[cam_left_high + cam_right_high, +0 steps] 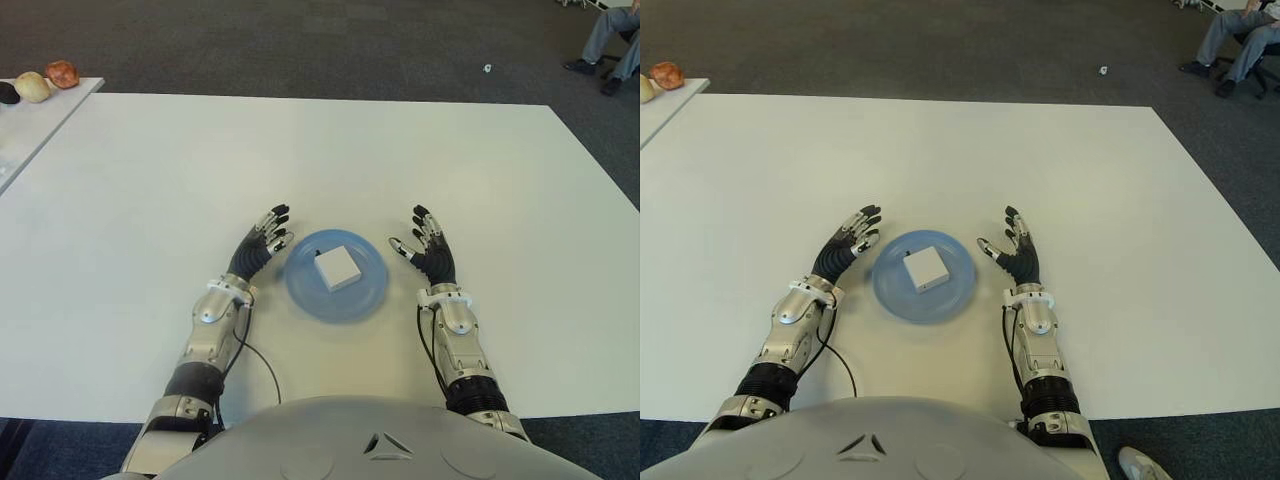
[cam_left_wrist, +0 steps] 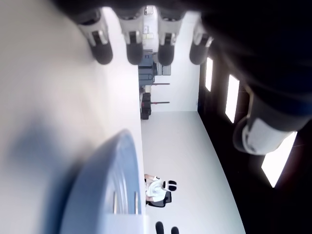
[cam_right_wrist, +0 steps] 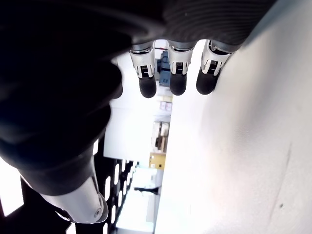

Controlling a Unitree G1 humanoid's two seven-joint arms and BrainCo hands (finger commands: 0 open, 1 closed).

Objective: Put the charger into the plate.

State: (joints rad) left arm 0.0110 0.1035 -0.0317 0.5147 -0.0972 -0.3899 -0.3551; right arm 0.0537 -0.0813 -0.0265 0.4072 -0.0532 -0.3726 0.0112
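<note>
Already lying in the blue plate (image 1: pixel 300 290): white charger (image 1: pixel 336 267), looking light, rigid, smooth, best pinched across opposite side faces; left hand (image 1: pixel 262 246) and right hand (image 1: pixel 430 252) flanking, fingers spread, holding nothing.

Charger (image 1: pixel 336 267) in plate (image 1: pixel 304 292); robot hands flank plate.

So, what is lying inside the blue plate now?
A white square charger lies inside the blue plate, near its middle. The plate floor under the charger is covered. The left hand and right hand are beside the plate, fingers open, holding nothing.
</note>
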